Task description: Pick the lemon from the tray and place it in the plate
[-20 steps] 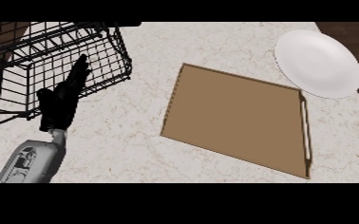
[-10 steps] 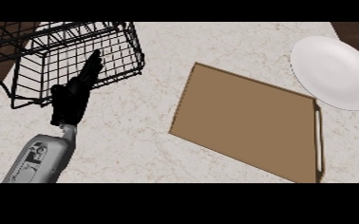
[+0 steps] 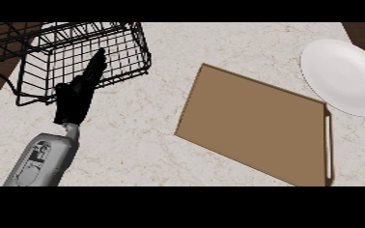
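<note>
At the far left, a grey forearm (image 3: 39,162) comes in from the lower edge and slants up toward the right. It ends in the black left hand (image 3: 73,104). The hand is open: its fingers (image 3: 94,66) are straight and held together, pointing up and a little to the right, and they hold nothing. The thumb lies close in at the side of the palm.

The fingers overlap the lower front part of a black wire basket (image 3: 71,43) in the upper left corner. Whether they touch the wires or only hang above them cannot be told from this view. The basket is tilted in the view, with its near rim running from lower left to upper right. The pale speckled surface (image 3: 135,140) shows through its mesh.

Right of the basket and well apart from it, a flat brown tray (image 3: 249,125) lies on the surface, turned at an angle so that one corner points up and left. A thin pale strip runs along its right edge. No part of the left hand is over the tray.

The lemon does not show anywhere in the view, so where it lies cannot be told.

At the right edge, just beside the tray's upper right corner, a white plate (image 3: 339,77) rests on the surface, cut off in part by the edge of the view. The right hand is out of view.
</note>
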### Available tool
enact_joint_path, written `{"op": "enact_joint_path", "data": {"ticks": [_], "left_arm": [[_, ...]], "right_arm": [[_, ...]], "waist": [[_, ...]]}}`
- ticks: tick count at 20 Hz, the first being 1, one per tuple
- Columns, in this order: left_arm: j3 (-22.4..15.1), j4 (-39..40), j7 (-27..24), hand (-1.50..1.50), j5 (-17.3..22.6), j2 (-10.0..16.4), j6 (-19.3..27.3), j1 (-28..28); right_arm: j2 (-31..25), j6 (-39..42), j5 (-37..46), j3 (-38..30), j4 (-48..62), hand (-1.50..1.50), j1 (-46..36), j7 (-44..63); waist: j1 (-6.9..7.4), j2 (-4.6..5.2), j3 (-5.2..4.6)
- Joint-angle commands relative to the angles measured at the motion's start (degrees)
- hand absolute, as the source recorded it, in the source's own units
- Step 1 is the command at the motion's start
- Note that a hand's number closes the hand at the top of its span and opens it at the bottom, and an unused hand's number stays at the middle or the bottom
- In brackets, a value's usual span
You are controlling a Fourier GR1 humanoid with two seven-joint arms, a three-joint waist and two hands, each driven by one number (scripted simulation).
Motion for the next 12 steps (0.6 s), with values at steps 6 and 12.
{"op": "enact_joint_path", "data": {"ticks": [6,12], "left_arm": [[-0.29,0.87,1.21,0.0,-1.34,-2.2,0.96,-2.45],[2.14,-0.1,1.26,0.0,0.32,0.59,-1.86,-1.68]], "right_arm": [[7.82,-12.27,12.85,8.8,10.13,1.5,-8.47,5.91],[11.17,-7.29,8.86,4.59,17.78,-1.5,-9.88,7.37]], "waist": [[0.53,0.43,0.02],[0.54,0.44,0.09]]}}
